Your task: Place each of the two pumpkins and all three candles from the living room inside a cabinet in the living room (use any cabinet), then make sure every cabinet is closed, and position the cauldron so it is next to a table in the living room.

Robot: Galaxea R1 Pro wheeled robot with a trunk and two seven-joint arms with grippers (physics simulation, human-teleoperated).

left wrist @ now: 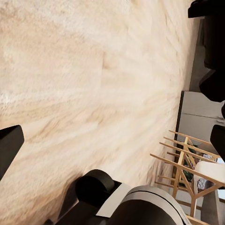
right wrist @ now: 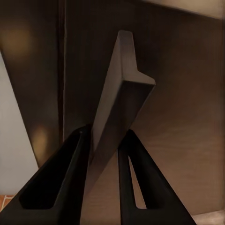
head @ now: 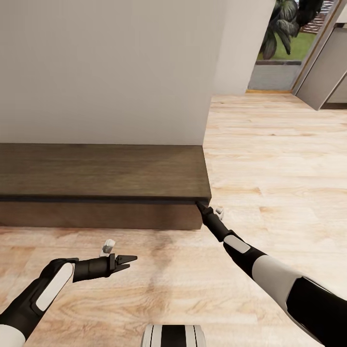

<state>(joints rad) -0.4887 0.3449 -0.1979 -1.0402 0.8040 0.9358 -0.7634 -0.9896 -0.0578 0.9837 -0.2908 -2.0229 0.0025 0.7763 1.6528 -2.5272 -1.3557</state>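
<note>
The long low dark-brown cabinet (head: 101, 171) stands against the pale wall. My right gripper (head: 198, 204) reaches to its right front corner, just under the top's lip. In the right wrist view the right gripper (right wrist: 106, 133) has its fingers around a bar-shaped handle, which stands out from the cabinet's front. My left gripper (head: 131, 262) hovers open and holding nothing over the plank floor in front of the cabinet; one of its fingers (left wrist: 8, 147) shows above the boards. Pumpkins, candles, cauldron and table are out of view.
Light wood floor (head: 270, 159) stretches to the right of the cabinet toward a doorway with plants (head: 284, 29) and grey units (head: 327, 67). A wooden chair frame (left wrist: 187, 159) appears in the left wrist view. My base (head: 173, 336) sits at the near edge.
</note>
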